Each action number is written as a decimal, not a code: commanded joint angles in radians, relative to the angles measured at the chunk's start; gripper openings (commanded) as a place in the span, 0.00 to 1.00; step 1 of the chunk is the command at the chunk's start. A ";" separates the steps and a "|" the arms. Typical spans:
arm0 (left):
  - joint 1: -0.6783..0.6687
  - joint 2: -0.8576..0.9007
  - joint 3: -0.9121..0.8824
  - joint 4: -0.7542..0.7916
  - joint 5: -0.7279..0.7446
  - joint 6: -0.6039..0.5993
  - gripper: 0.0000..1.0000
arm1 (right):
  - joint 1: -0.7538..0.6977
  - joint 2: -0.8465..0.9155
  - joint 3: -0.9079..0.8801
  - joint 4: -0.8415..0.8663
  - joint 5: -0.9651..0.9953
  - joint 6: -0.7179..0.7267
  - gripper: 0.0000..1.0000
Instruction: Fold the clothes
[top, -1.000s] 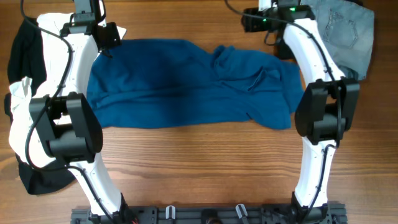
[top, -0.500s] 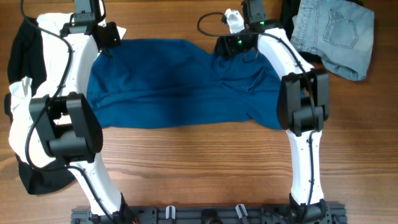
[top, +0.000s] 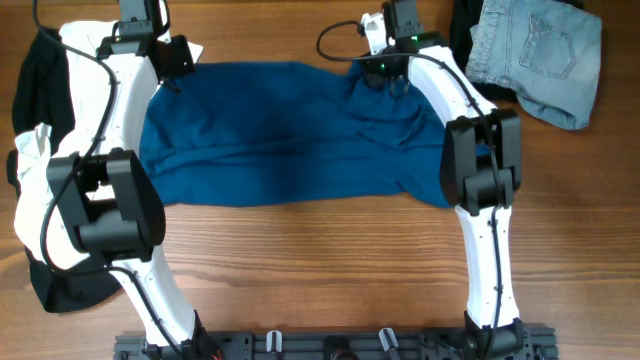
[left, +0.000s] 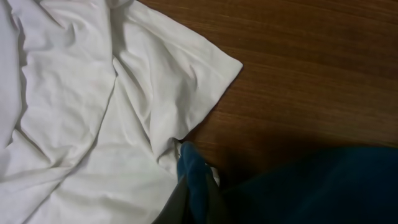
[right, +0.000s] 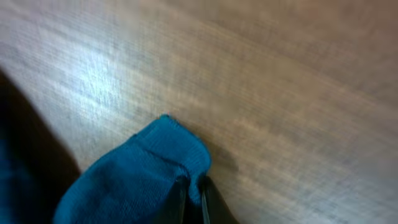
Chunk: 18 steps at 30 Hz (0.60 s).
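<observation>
A blue garment (top: 300, 135) lies spread and wrinkled across the middle of the wooden table. At its top left corner my left gripper (top: 177, 82) is shut on the cloth. The left wrist view shows a blue fold (left: 194, 180) pinched between the dark fingers (left: 177, 205). My right gripper (top: 378, 74) sits at the garment's top edge, right of the middle, shut on a bunched blue fold (right: 149, 171). Its fingers (right: 211, 205) press that fold from both sides.
Light denim jeans (top: 540, 50) lie at the back right corner. A white garment (left: 87, 99) lies just beyond the blue corner at the back left. Black clothing (top: 40, 90) sits along the left edge, with more of it near the front left (top: 60, 290).
My right arm swung left from beside the jeans to the blue garment's top edge, and its gripper closed on a fold there. The left arm held still.
</observation>
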 joint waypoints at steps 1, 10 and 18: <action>0.000 -0.024 0.005 0.004 0.008 -0.009 0.04 | -0.008 0.002 0.167 -0.025 0.021 0.022 0.04; 0.000 -0.024 0.005 0.003 0.008 -0.009 0.04 | -0.050 -0.024 0.325 -0.185 0.021 0.019 0.04; 0.006 -0.054 0.005 0.080 0.008 -0.009 0.04 | -0.085 -0.039 0.325 -0.218 -0.031 0.017 0.04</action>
